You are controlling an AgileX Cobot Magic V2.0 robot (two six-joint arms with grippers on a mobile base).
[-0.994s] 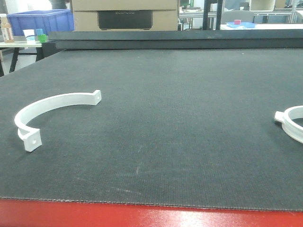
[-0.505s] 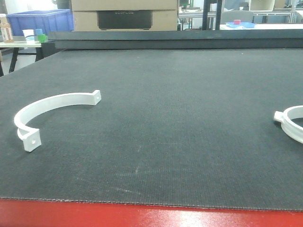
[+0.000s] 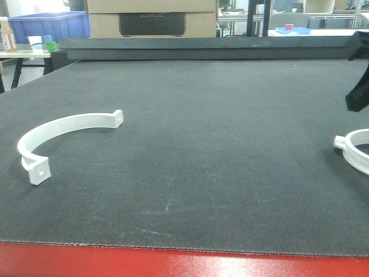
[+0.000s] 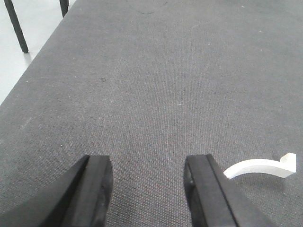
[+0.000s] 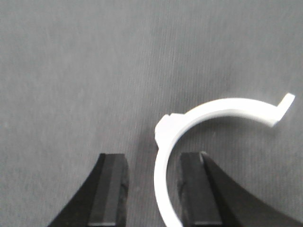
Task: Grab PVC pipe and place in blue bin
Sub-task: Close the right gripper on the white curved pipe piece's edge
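- The right gripper (image 5: 150, 163) is spread wide and holding nothing. It hangs over the right clamp (image 5: 222, 106), a white PVC half-ring lying flat at the right side of the worktop (image 3: 202, 144).
- In the wrist view the band runs up between the two fingers, much closer to the one on the picture's right. This looks like the reach-and-grab step, with the grab not yet made.
- To do it well, the gripper should probably shift so the band sits centred, come straight down, then close across the thin band. The piece looks light and flat, so an off-centre squeeze could skid or spin it on the mat.
- The front view shows the gripper above the clamp, not touching it.
- The left gripper (image 4: 147, 175) is spread too and empty, high over bare mat. The left clamp (image 4: 258, 166) lies off to the picture's right, apart from it.
- There's plenty of open mat between the two clamps. The red front lip (image 3: 173, 262) is well apart from both.
- The blue bin (image 3: 57, 24) sits far back left, seemingly on another table. The carry looks long, and there's a raised dark ledge (image 3: 202, 46) at the back to clear.
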